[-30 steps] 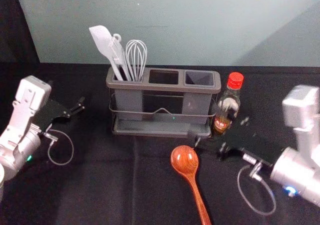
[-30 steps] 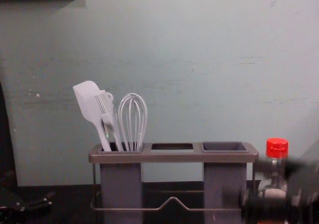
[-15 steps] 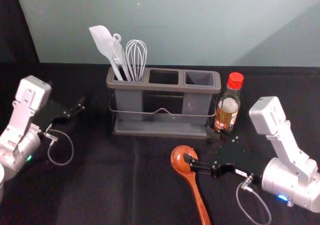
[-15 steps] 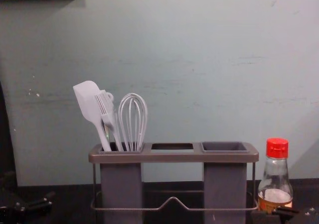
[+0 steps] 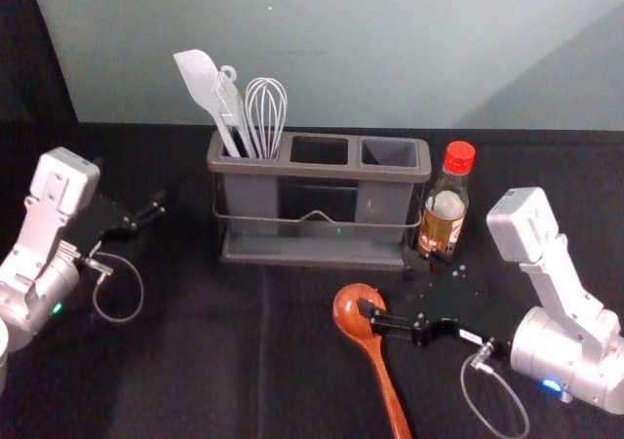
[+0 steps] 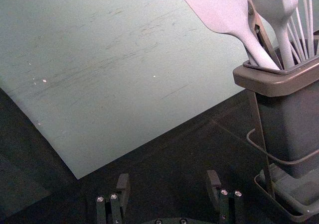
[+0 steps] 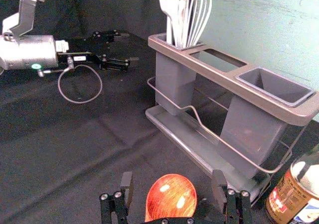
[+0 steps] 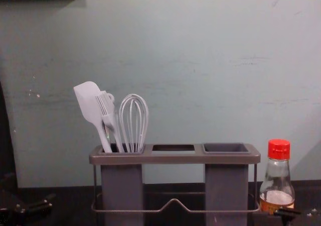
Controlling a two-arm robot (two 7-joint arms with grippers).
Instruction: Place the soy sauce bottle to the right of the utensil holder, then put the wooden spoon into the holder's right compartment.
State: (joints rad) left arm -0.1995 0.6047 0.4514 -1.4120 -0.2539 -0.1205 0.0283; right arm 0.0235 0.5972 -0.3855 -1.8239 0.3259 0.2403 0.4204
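Your open right end effector [image 7: 172, 178] is near the glossy, red-brown wooden spoon [image 5: 359, 310]; closing off-centre could roll it. Your open left end effector [image 6: 168, 177] is parked at left.

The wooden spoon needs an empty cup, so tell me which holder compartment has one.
The right compartment, nearest the soy sauce bottle. The left compartment has a cup too, but holds a spatula and whisk; the middle compartment has no cup.
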